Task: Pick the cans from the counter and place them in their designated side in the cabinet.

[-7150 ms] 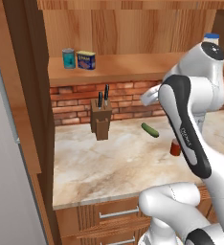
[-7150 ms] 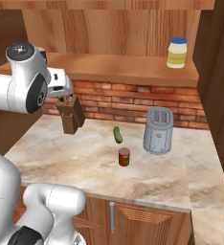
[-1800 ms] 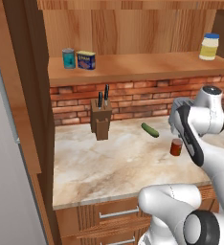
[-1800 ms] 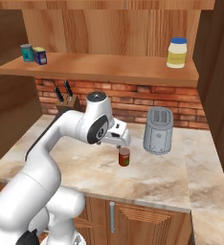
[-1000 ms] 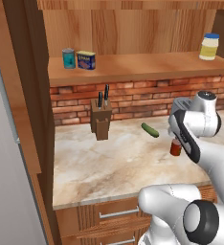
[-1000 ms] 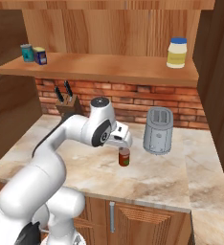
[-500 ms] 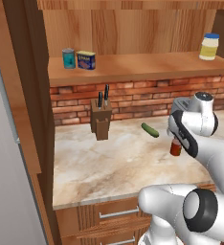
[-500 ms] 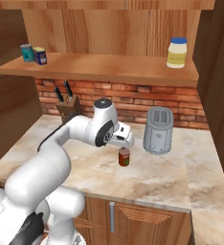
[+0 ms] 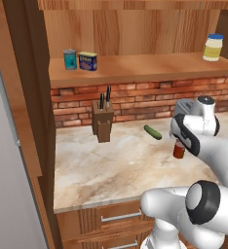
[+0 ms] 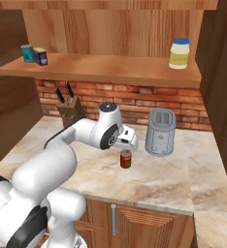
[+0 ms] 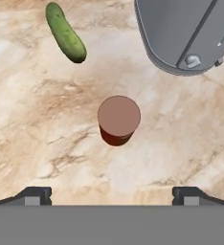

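Hovering over red can mid-counter, gripper jaws spread wide, empty | blue can stood at shelf's left end | step: pick approach | next: descend, centre can, close.

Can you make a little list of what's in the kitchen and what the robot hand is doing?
gripper: open, above the red-brown can
red-brown can: upright on the counter
counter: beige marble
cucumber: lying on the counter near the can
toaster: grey, beside the can
knife block: by the brick wall
cabinet shelf: wooden
blue and yellow can: on the shelf
teal can: next to it
yellow jar: other end of the shelf
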